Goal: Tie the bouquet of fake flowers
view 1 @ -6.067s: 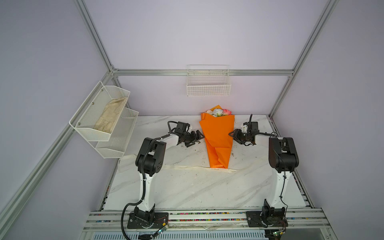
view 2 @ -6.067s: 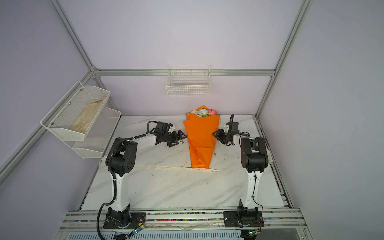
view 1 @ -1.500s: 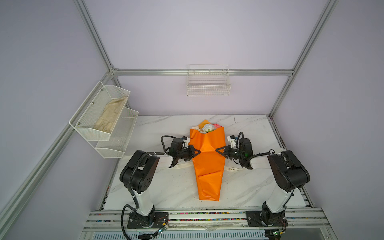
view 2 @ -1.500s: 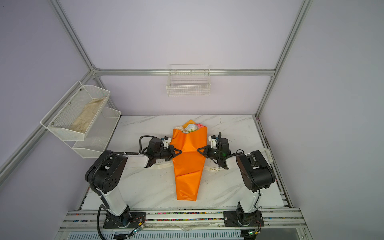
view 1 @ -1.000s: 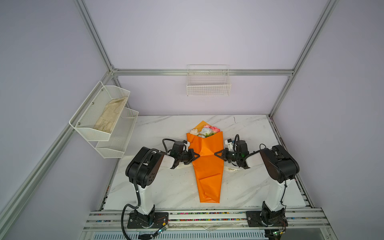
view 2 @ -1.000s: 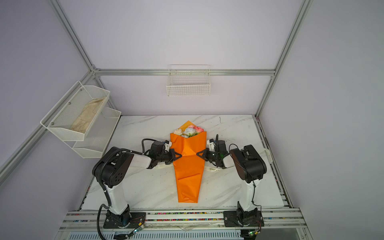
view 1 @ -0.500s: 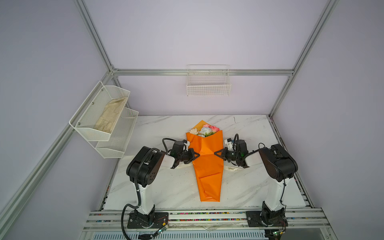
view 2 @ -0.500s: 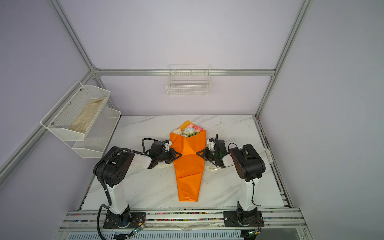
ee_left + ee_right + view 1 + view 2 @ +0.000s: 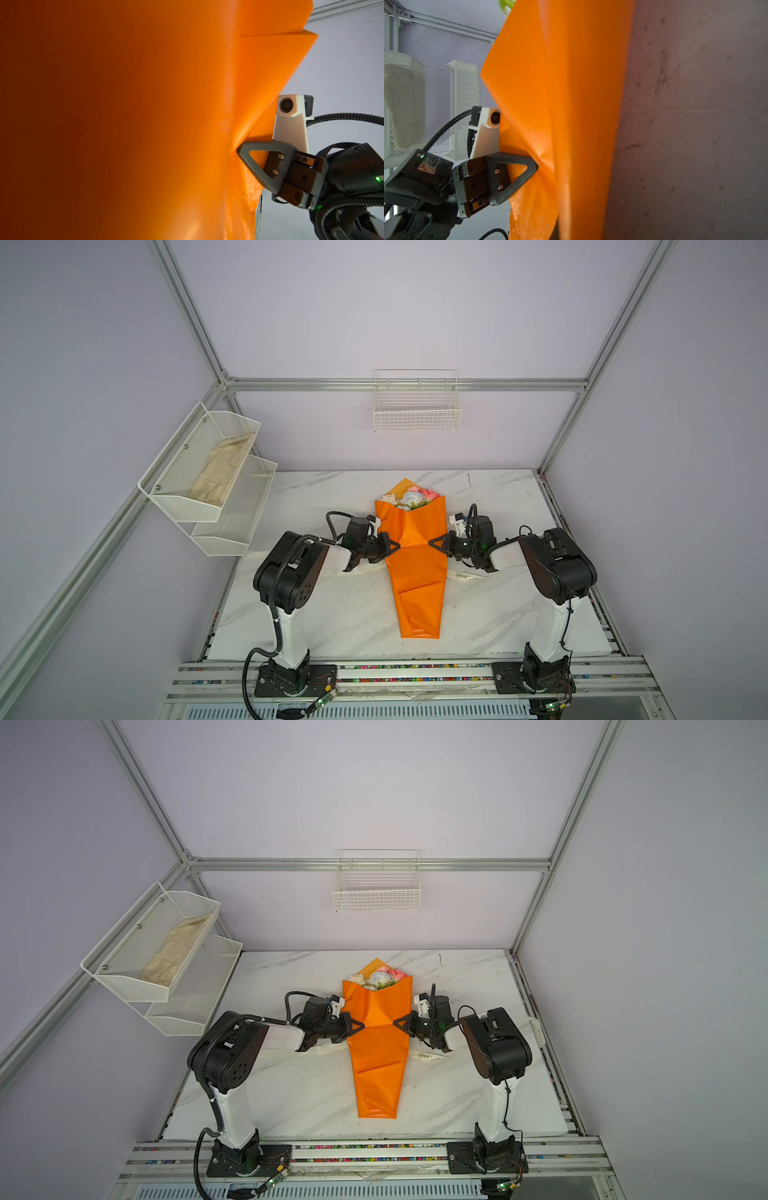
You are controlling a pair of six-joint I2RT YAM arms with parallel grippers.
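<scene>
**One bouquet pinched from both sides by two grippers**

The bouquet of fake flowers (image 9: pixel 415 568) (image 9: pixel 377 1052), cream, white and pink roses wrapped in a cone of orange paper, lies flat near the middle of the white marble table (image 9: pixel 332 614). Its heads point to the back wall and its narrow end to the arm bases. Three flower colours show at the open top; the exact number of heads cannot be told.

The two grippers meet it at the same height, one on each side. The left gripper (image 9: pixel 394 546) (image 9: pixel 536 165) is clenched on the paper's left edge and the right gripper (image 9: pixel 432 542) (image 9: pixel 239 151) on its right edge. In both wrist views creases run out from each pinch.

One cream printed ribbon (image 9: pixel 465 576) lies flat on the table, crosswise under the cone, with an end showing on either side.

On the left wall hangs one white mesh rack (image 9: pixel 232 531) with two tiers. One beige cloth (image 9: pixel 220 472) lies in the upper tier. One white wire basket (image 9: pixel 417 414) hangs on the back wall.
</scene>
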